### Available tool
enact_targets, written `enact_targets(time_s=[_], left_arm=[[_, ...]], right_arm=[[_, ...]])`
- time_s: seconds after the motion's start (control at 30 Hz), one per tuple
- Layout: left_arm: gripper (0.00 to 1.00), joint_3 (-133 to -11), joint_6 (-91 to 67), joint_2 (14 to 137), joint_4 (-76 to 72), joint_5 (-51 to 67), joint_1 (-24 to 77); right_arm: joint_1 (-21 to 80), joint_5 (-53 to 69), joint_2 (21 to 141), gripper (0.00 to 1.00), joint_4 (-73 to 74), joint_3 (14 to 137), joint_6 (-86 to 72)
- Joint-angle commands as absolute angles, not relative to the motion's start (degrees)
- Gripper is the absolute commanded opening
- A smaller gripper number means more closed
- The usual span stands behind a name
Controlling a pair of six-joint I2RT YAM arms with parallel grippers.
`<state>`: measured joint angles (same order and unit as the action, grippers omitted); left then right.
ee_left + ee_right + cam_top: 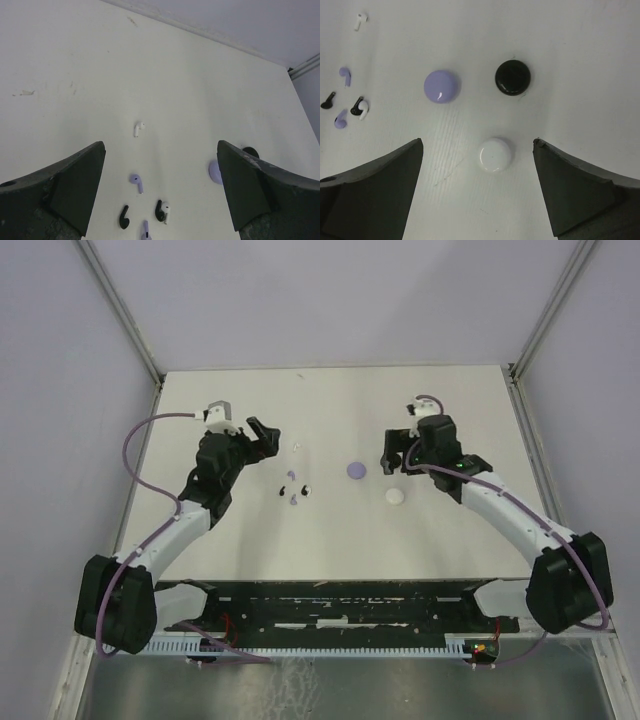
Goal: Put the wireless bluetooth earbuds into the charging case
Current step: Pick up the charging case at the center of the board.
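Overhead, an off-white surface (450, 420) is seen enclosed by pale lilac walls (340, 300); the left end effector (268, 440) and right end effector (396, 458) are spread wide, empty.

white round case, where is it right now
Top view: the white round case lies right of centre, just nearer the bases than the right claw, with the lilac case up-left of it.

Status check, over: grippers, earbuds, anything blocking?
Left gripper open, empty; right gripper open, empty. Earbuds loose on table, none seated. Lilac disc, black disc, white disc near right gripper. Nothing in the way.
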<state>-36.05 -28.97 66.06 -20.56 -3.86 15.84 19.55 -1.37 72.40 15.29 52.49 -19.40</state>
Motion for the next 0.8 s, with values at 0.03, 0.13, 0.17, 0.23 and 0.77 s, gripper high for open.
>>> enact_targets(time_s=[0.03,0.13,0.17,0.23,0.77], left_arm=[[1.00,-42.90,-22.77,70.63,-16.75,-3.21,20.20],[0.98,-43.61,-23.03,71.91,-16.69,-1.34,20.47],[0.98,-43.79,-22.96,72.16,-16.77,-0.95,20.54],[0.98,-44.29,-22.87,72.82,-16.70,-0.49,20.65],[0.92,-46.06,-22.59,75.39,-16.46,2.00,20.96]], right_arm=[[27.42,-10.40,81.11,0.99,16.93,60.17,-15.87],[30.24,-13.94,86.55,0.99,16.85,62.65,-14.75],[31.05,-14.90,88.27,0.99,17.02,63.56,-14.42],[32.33,-15.89,91.81,0.99,17.13,65.43,-14.09],[34.96,-12.89,107.94,0.94,14.52,74.15,-15.95]])
